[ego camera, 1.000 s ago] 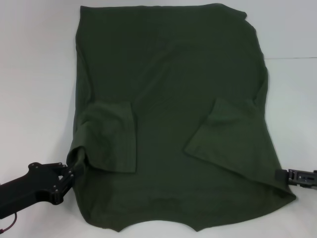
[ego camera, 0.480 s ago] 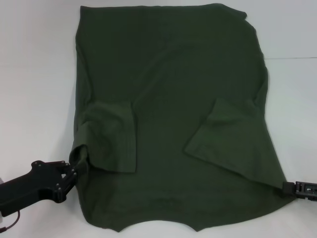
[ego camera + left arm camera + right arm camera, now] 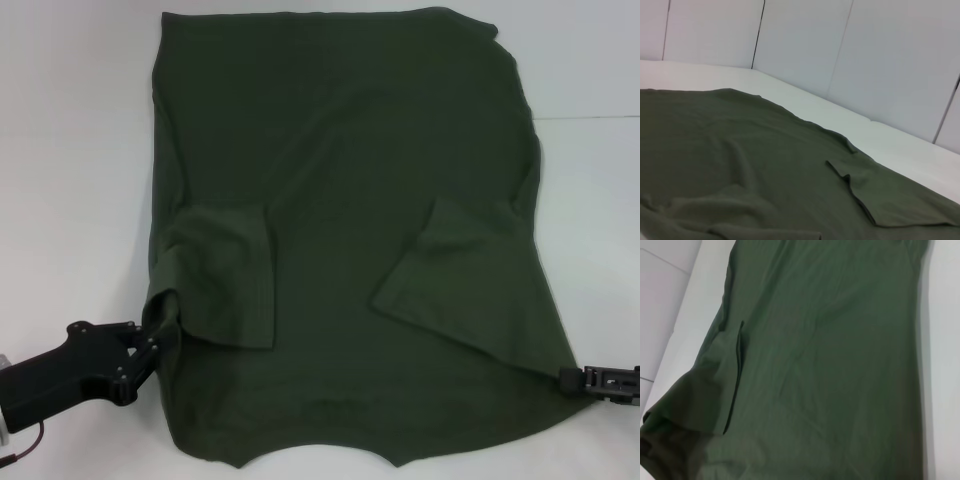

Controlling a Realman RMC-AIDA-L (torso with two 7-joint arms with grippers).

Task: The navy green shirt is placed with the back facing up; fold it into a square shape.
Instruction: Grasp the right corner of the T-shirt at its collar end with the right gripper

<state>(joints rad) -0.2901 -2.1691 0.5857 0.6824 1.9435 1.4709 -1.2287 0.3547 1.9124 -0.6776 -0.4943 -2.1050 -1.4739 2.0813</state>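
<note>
Navy green shirt (image 3: 345, 220) lies back-up on the white table (image 3: 70, 150), both sleeves folded inward onto the body, so I read the side folds as done and the lengthwise fold as next. My left gripper (image 3: 150, 338) sits at the shirt's near left shoulder edge, apparently pinching a raised bit of cloth, placed to lift that corner. My right gripper (image 3: 572, 378) just touches the opposite near corner; I cannot tell whether it grips.
</note>
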